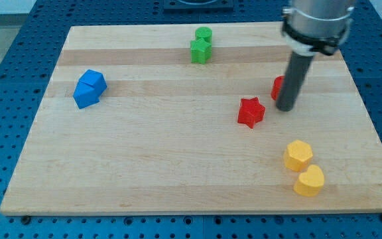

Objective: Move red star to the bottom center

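end effector, a bare rod holding nothing: my tip (285,108) sits right of the red star (251,111); a sideways push risks missing bottom center.

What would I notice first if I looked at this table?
Probably the big dark rod coming down at the view's upper right, with my tip just right of the red star near the middle. Then the bright pairs: blue blocks at the left, green blocks at the top, yellow blocks at the lower right.
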You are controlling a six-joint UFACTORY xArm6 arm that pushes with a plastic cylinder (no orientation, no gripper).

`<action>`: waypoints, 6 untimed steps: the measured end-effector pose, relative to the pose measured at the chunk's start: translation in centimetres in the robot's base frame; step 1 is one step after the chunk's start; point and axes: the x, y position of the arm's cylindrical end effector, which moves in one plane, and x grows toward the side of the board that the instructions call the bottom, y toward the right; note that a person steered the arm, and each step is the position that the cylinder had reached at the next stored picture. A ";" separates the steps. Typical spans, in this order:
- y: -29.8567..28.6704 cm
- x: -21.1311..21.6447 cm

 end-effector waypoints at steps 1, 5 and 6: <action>-4.6 0.1; -11.6 11.9; -11.7 12.6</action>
